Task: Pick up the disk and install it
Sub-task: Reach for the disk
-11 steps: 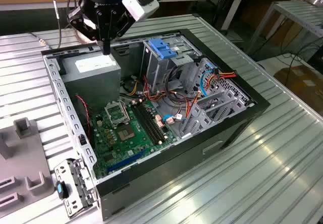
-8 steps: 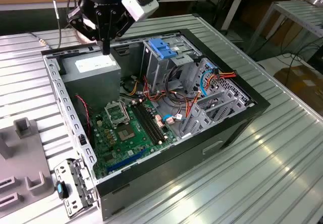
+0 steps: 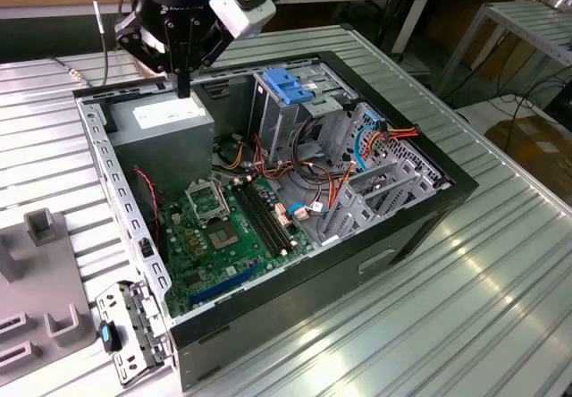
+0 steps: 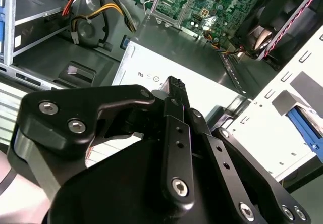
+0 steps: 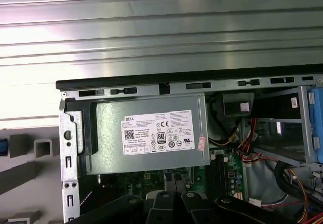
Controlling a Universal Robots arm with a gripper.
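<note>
Over the grey metal power-supply box [image 3: 165, 127] in the open black computer case's [image 3: 313, 308] corner — black gripper [image 3: 183, 88] clenched, grasping nothing.

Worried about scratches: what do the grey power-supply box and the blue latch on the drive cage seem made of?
The power-supply box looks like sheet metal, matte grey with a faint sheen, bearing a white sticker. The blue latch is probably moulded plastic: even bright colour, slight gloss.
</note>
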